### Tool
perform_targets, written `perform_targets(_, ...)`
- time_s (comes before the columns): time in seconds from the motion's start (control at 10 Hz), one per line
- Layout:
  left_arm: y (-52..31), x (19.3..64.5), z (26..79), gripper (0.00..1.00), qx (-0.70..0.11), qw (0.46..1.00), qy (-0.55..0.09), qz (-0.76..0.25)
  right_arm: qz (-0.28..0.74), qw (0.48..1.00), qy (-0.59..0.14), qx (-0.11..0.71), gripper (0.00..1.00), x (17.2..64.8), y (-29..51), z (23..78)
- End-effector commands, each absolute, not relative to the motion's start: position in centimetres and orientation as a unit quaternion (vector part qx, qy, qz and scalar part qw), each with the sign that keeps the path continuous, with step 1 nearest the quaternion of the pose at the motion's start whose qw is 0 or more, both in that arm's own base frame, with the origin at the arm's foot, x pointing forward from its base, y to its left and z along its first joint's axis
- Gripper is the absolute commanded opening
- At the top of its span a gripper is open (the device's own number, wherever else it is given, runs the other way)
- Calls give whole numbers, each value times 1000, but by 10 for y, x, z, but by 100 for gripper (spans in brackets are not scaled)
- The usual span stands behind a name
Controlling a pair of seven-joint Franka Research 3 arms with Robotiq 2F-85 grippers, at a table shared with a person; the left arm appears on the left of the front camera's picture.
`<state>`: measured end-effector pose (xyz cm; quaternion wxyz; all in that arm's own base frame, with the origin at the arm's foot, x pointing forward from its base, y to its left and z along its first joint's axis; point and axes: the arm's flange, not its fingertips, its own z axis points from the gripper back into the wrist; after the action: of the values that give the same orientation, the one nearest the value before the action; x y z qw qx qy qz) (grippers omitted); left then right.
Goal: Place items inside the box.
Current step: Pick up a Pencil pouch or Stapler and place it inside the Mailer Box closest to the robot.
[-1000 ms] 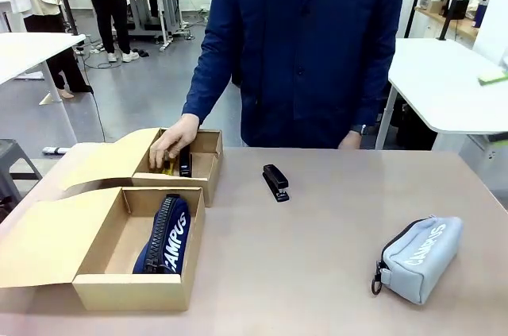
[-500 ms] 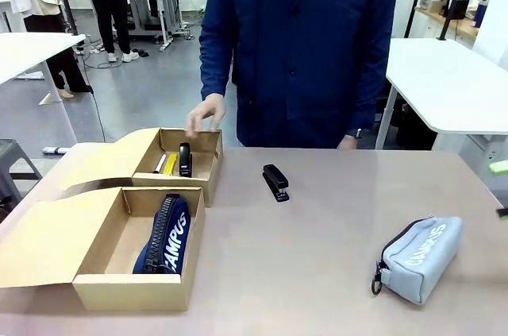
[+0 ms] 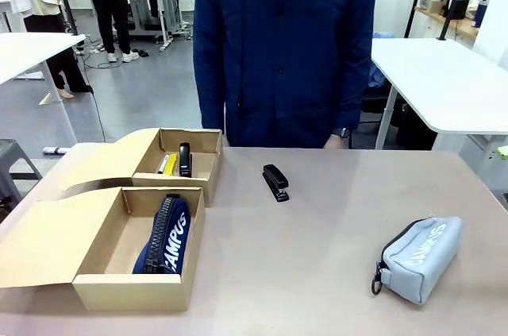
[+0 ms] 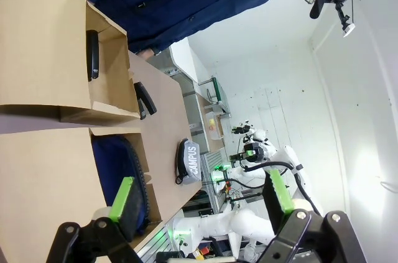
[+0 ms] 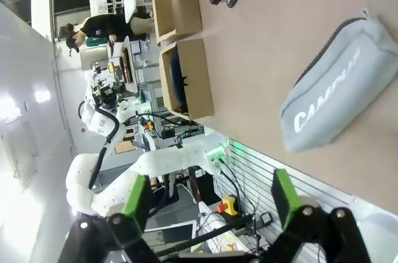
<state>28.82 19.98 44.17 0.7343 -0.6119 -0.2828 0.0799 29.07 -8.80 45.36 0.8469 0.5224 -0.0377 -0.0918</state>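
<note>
Gone from the far box, just behind the near box, is the person's hand. Navy pouch lies inside the near box, grey pouch well right of it, black stapler beyond it to the right, yellow knife in the far box. My left claw and right claw gape wide, empty.

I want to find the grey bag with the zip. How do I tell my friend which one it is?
Start at the big tan table and look toward its near right corner. There the grey zip pouch lies alone on the bare tabletop. It reads CAMPUS like the navy pouch, but that one sits inside a cardboard box on the left.
</note>
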Motion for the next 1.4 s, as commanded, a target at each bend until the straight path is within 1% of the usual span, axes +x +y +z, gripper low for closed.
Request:
perform_targets(0.0, 198, 288, 443, 100, -615, 728, -293, 72, -103, 843, -32, 527, 100, 290, -89, 451)
perform_targets(0.8, 198, 288, 443, 100, -615, 728, -293, 72, -98, 847, -35, 522, 100, 291, -90, 450)
perform_targets(0.9, 198, 288, 443, 100, -615, 728, -293, 72, -77, 871, -43, 483, 100, 270, -85, 436)
perform_targets(1.0, 198, 288, 443, 100, -615, 728, -293, 72, -61, 886, -43, 458, 100, 278, -60, 441)
perform_targets(1.1, 198, 288, 443, 100, -615, 728, -293, 72, -41, 908, -48, 414, 100, 291, -30, 461)
perform_targets(1.2, 198, 288, 443, 100, -615, 728, -293, 72, -30, 932, -48, 358, 100, 306, 7, 484)
perform_targets(1.3, 198, 288, 443, 100, -615, 728, -293, 72, -33, 953, -36, 300, 100, 322, 42, 494)
